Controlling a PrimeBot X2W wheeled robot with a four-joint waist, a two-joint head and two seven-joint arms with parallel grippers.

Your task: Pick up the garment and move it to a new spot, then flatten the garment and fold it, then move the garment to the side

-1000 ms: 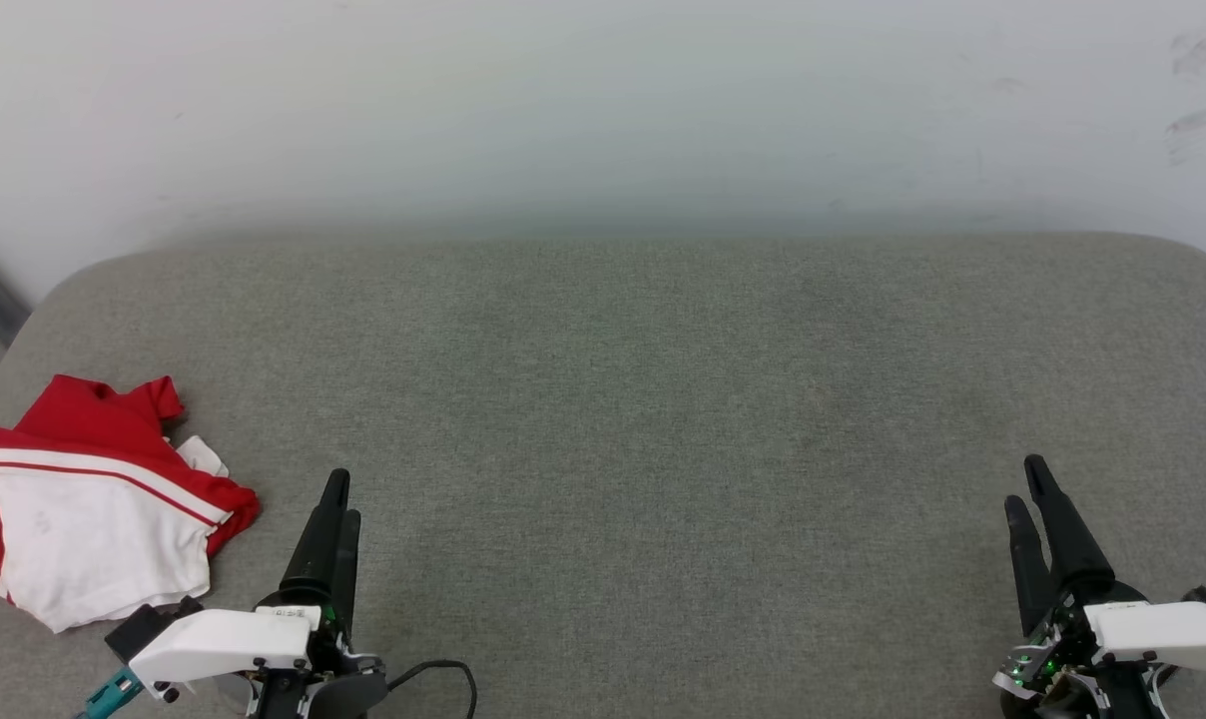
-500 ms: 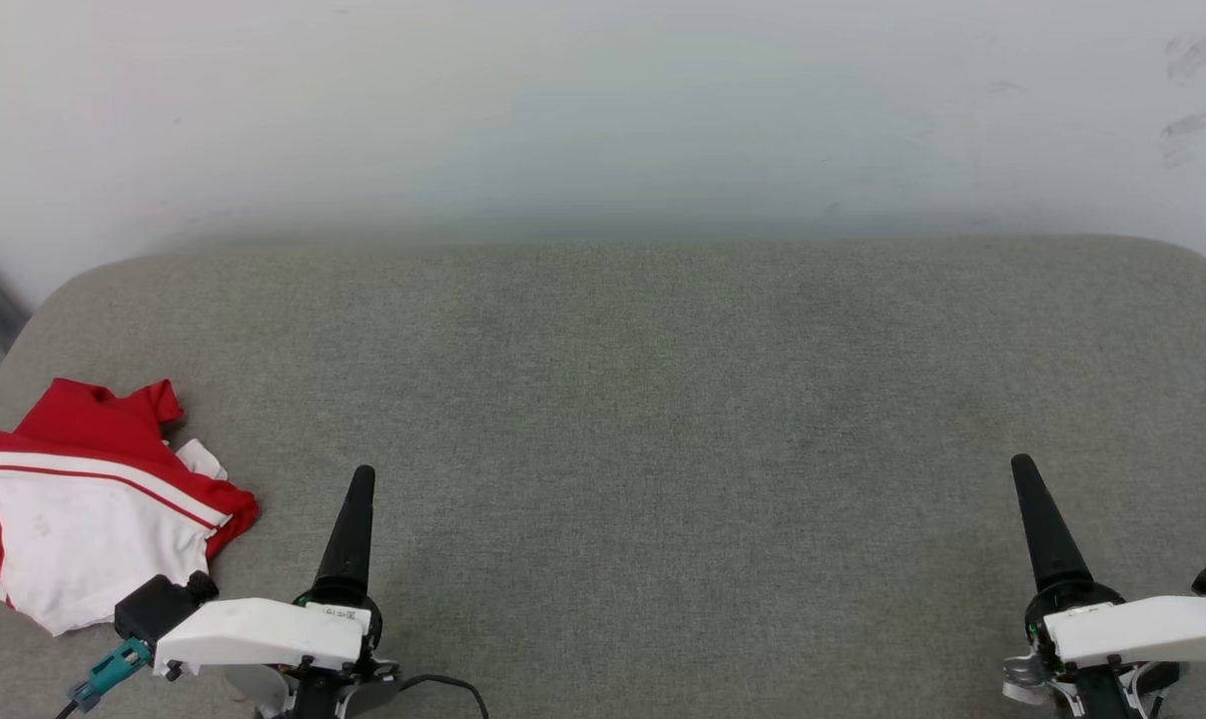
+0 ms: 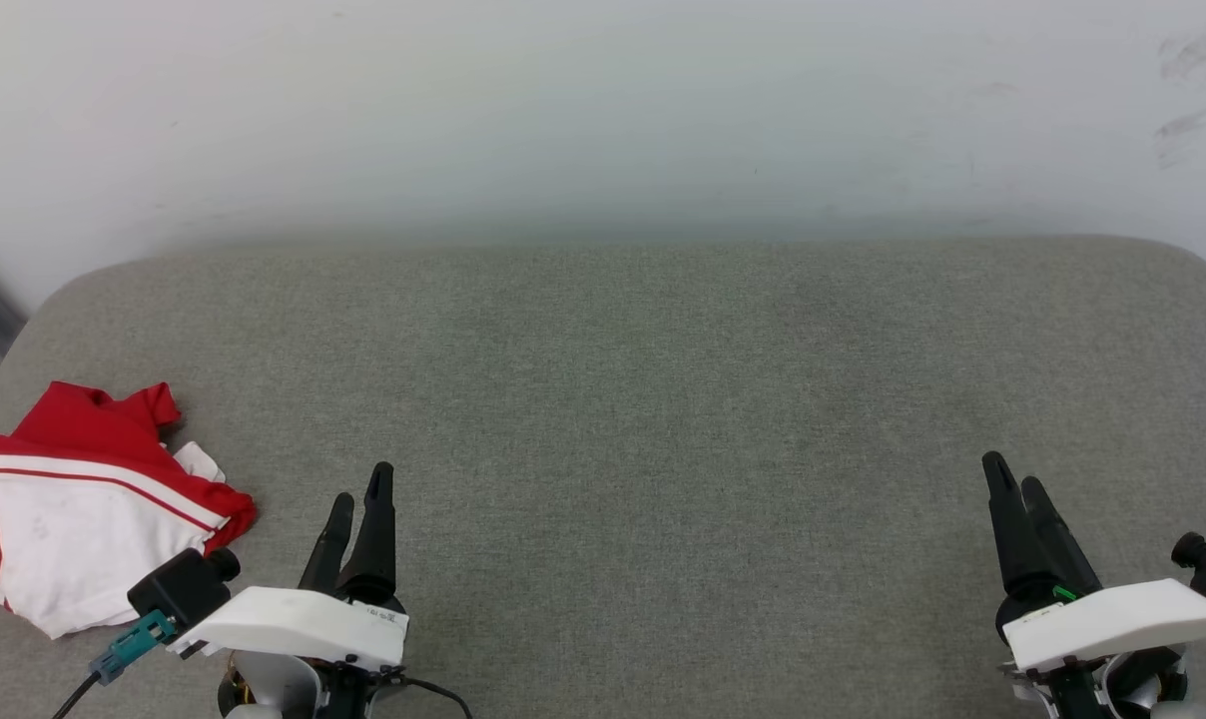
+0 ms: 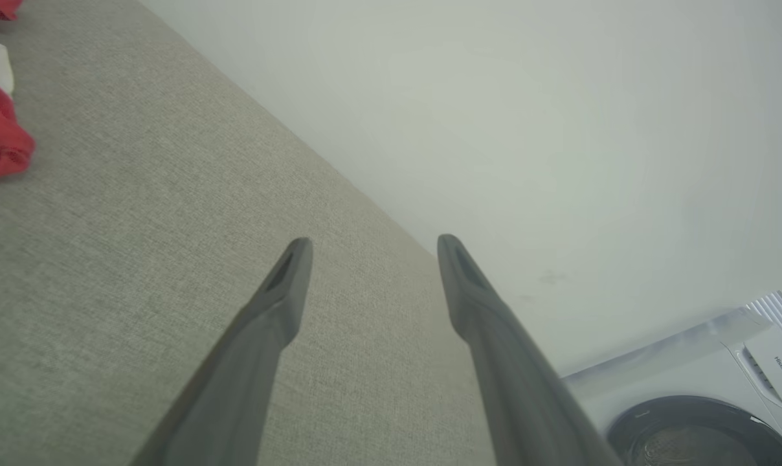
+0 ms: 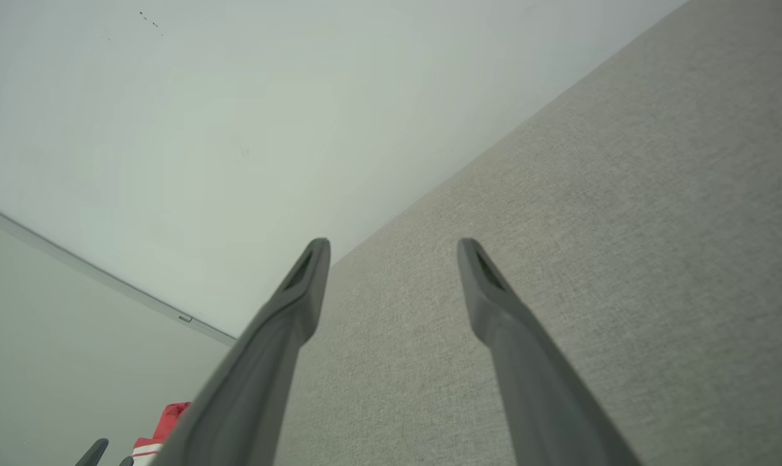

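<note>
Currently the left tool (image 3: 361, 486) and the right tool (image 3: 1012, 473) sit empty over the grey cushion (image 3: 663, 399), fingers parted. Left of the left tool, near but apart, the garment (image 3: 94, 509) lies crumpled at the cushion's left edge.

garment (image 3: 94, 519), just left of the left gripper (image 3: 362, 484): red body, white panel, thin red stripe across the white, red-and-white trim at the edge. Both arms: dark grey-black fingers, white wrist shells. right gripper (image 3: 1011, 473): small green light at the finger base. connector (image 3: 129, 644) by the left shell: teal, on a black block. cushion (image 3: 663, 399) under both: plain heathered grey-green weave. wall (image 3: 603, 100) beyond the fingertips: pale off-white, dark scuffs far right. washer (image 4: 702, 427) right of the left fingers: white, dark round door.
</note>
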